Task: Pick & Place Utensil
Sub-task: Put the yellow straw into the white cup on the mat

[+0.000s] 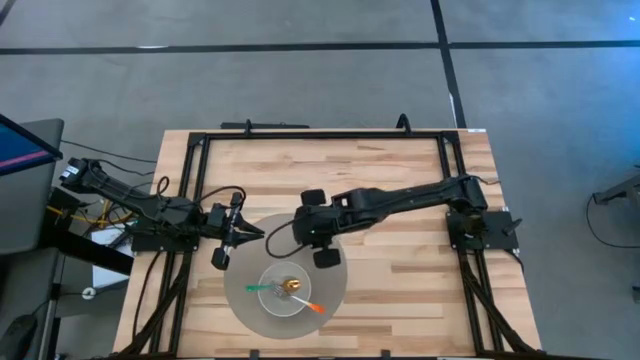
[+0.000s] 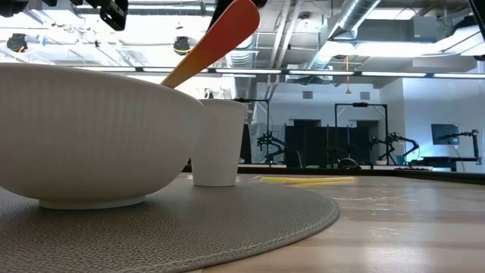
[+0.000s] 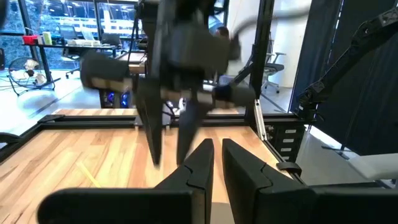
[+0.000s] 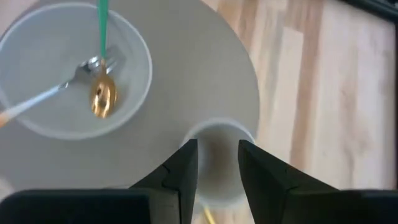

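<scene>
A white ribbed bowl (image 1: 285,303) (image 2: 83,129) (image 4: 43,112) stands on a round grey placemat (image 1: 330,290). In it lie a green-handled gold spoon and an orange-handled fork (image 2: 220,38) whose handle leans over the rim. A white cup (image 1: 220,258) (image 4: 217,134) stands on the mat's far part. My right gripper (image 1: 318,230) (image 4: 217,146) (image 3: 171,140) hangs open high over the mat, fingers pointing down, empty. My left gripper (image 1: 250,233) (image 3: 216,144) is shut, level, near the mat's far-left edge, empty.
A thin yellow item (image 2: 307,180) (image 3: 87,175) lies flat on the bare wood beyond the mat. A black frame (image 1: 320,133) runs along the table's far edge and both sides. Bare wood lies right of the mat (image 1: 410,290).
</scene>
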Available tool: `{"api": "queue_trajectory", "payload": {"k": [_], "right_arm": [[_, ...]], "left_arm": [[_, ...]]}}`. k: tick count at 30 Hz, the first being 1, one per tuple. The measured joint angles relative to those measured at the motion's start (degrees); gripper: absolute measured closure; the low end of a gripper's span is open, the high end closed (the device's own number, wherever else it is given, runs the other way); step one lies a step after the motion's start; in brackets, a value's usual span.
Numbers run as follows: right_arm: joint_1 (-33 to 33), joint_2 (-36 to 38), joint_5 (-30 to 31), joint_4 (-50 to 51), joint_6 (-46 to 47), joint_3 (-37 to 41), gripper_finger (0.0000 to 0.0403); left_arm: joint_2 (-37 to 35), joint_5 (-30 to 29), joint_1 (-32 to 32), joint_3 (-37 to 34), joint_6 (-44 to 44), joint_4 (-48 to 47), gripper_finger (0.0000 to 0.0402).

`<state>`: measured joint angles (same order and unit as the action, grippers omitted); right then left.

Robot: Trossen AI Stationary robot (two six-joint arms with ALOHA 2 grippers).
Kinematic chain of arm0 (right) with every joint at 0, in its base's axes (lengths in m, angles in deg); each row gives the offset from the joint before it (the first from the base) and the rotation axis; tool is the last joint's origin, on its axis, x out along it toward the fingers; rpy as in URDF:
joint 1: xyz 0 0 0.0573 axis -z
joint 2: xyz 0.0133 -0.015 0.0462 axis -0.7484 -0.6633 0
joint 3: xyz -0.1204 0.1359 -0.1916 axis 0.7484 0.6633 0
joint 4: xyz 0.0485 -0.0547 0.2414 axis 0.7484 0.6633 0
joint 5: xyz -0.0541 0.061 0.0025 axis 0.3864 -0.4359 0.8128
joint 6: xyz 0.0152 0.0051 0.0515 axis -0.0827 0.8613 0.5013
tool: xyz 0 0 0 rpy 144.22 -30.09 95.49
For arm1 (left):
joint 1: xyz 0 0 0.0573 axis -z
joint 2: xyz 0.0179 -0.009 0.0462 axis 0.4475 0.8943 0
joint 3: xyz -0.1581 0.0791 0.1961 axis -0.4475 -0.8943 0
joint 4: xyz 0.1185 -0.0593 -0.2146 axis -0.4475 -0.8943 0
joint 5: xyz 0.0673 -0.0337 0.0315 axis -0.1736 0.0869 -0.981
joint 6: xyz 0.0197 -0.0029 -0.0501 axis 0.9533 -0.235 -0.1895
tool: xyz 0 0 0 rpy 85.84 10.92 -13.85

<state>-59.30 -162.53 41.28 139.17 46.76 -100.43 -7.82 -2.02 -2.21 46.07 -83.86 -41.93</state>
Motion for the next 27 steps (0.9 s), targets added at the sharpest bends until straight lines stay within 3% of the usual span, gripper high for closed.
{"api": "queue_trajectory", "payload": {"k": [6,11,16,21,27], "right_arm": [[-0.46,0.68,0.15,16.2,4.38,-9.03,0.0295],[-0.74,5.45,0.36,18.26,7.89,-5.09,0.0295],[-0.24,14.08,-0.07,8.09,8.06,10.35,0.0295],[1.71,24.11,-2.13,-7.99,8.09,31.06,0.0295],[5.42,29.69,-4.95,-24.57,8.11,52.14,0.0295]], "left_arm": [[0.0,0.01,0.0,0.0,-1.46,-0.07,0.0367],[0.15,0.02,0.0,0.0,-2.26,-0.48,0.0367],[0.93,1.84,0.04,-0.04,-4.73,-1.17,0.0367],[1.55,8.14,0.07,-0.04,-4.97,-0.97,0.0367],[1.53,8.25,0.07,-0.04,-4.49,-0.73,0.0367]]}}
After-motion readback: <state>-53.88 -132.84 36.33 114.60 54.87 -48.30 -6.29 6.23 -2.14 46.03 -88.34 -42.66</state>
